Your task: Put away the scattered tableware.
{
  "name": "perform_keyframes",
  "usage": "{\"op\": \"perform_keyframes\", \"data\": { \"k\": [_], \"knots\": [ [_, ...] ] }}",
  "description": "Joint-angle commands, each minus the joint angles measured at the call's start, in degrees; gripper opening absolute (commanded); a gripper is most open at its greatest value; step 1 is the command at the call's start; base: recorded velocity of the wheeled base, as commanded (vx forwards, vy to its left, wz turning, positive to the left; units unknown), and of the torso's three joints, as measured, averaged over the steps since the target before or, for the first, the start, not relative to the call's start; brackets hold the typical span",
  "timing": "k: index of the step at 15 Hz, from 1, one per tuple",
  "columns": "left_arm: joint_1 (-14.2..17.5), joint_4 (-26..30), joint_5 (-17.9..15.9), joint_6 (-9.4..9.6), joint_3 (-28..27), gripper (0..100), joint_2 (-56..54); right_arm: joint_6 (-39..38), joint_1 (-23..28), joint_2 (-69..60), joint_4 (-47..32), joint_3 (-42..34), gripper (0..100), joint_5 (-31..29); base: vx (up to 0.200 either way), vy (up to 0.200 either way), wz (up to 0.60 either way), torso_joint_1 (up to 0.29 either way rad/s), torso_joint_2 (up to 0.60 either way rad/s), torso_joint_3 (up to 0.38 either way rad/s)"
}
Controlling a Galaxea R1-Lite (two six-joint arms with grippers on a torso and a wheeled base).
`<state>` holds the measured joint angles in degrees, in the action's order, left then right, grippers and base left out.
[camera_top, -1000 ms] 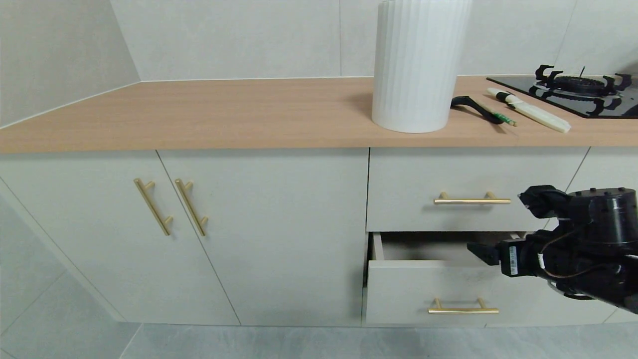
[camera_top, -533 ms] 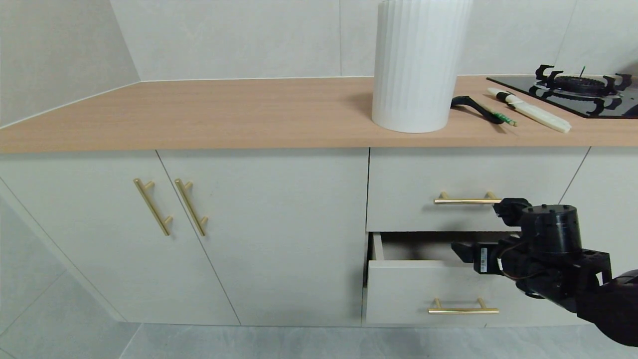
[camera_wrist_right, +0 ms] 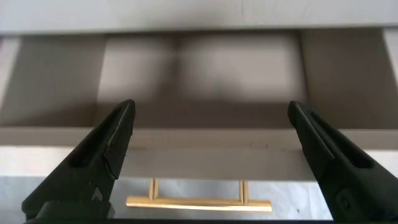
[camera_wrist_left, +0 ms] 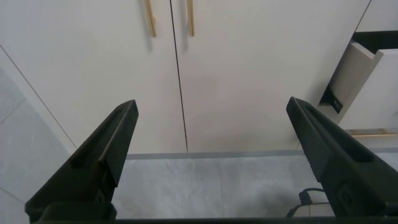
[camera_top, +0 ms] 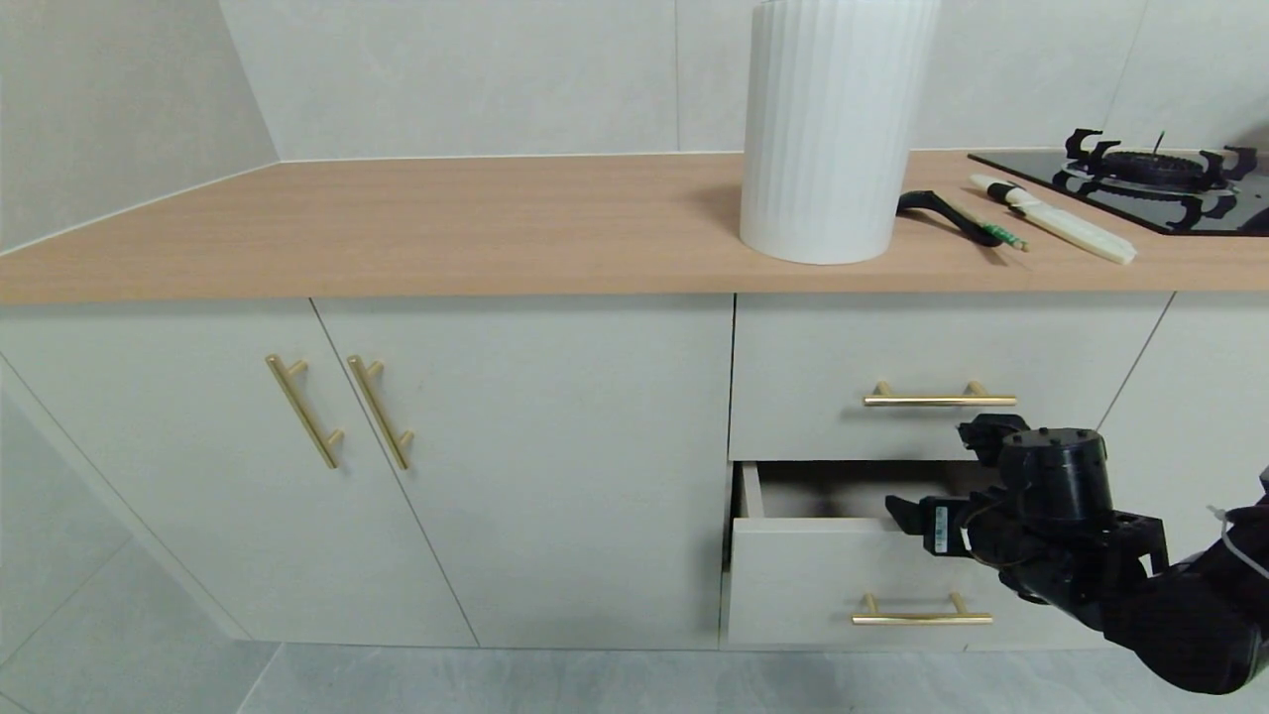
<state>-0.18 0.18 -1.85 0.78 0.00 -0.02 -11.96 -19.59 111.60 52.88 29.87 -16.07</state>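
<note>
On the wooden counter (camera_top: 397, 228), right of a tall white ribbed container (camera_top: 831, 129), lie a black-handled utensil (camera_top: 947, 216), a thin green-tipped stick (camera_top: 1003, 236) and a white sheathed knife (camera_top: 1053, 220). Below them the lower drawer (camera_top: 843, 575) stands partly pulled out. My right gripper (camera_top: 937, 474) hangs open just in front of its gap, holding nothing. The right wrist view looks past the right gripper (camera_wrist_right: 211, 155) into the bare drawer (camera_wrist_right: 199, 87) and onto its gold handle (camera_wrist_right: 199, 203). My left gripper (camera_wrist_left: 211, 155) is open and empty, low before the cabinet doors (camera_wrist_left: 180, 68).
A black gas hob (camera_top: 1150, 178) sits at the counter's far right. The upper drawer (camera_top: 932, 367) is closed, with a gold handle (camera_top: 940, 400). Two closed cabinet doors with gold handles (camera_top: 337, 412) stand left of the drawers. Grey tiled floor (camera_top: 496, 684) runs below.
My right arm has moved left and downward, keeping its open gripper at the front of the lower drawer's opening. The counter items have stayed put.
</note>
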Motion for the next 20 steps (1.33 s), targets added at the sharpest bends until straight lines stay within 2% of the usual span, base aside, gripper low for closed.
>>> {"op": "perform_keyframes", "data": {
  "k": [1,4,11,13,15,16,20],
  "knots": [
    [0.0,0.0,0.0,0.01,0.0,100,0.0,0.1,-0.1,0.2,-0.3,-0.5,100,0.1,0.0,0.0,0.0,0.0,0.0,0.0],
    [0.0,0.0,0.0,0.01,0.0,100,0.0,0.1,-0.4,-3.1,-2.8,-1.1,100,0.6,0.0,0.0,0.0,0.0,0.0,0.0],
    [0.0,0.0,0.0,0.01,0.0,100,0.0,0.4,-2.2,-12.8,-23.2,1.1,100,3.6,0.0,0.0,0.0,0.0,0.0,0.0],
    [0.0,0.0,0.0,0.01,0.0,100,0.0,0.5,-3.1,-15.2,-31.3,2.4,100,5.4,0.0,0.0,0.0,0.0,0.0,0.0],
    [0.0,0.0,0.0,0.01,0.0,100,0.0,0.6,-3.8,-16.3,-34.6,2.6,100,6.0,0.0,0.0,0.0,0.0,0.0,0.0],
    [0.0,0.0,0.0,0.01,0.0,100,0.0,3.3,-4.2,-17.2,-38.2,2.7,100,6.1,0.0,0.0,0.0,0.0,0.0,0.0],
    [0.0,0.0,0.0,0.01,0.0,100,0.0,5.2,-5.0,-17.5,-43.6,2.6,100,6.1,0.0,0.0,0.0,0.0,0.0,0.0]
  ]
}}
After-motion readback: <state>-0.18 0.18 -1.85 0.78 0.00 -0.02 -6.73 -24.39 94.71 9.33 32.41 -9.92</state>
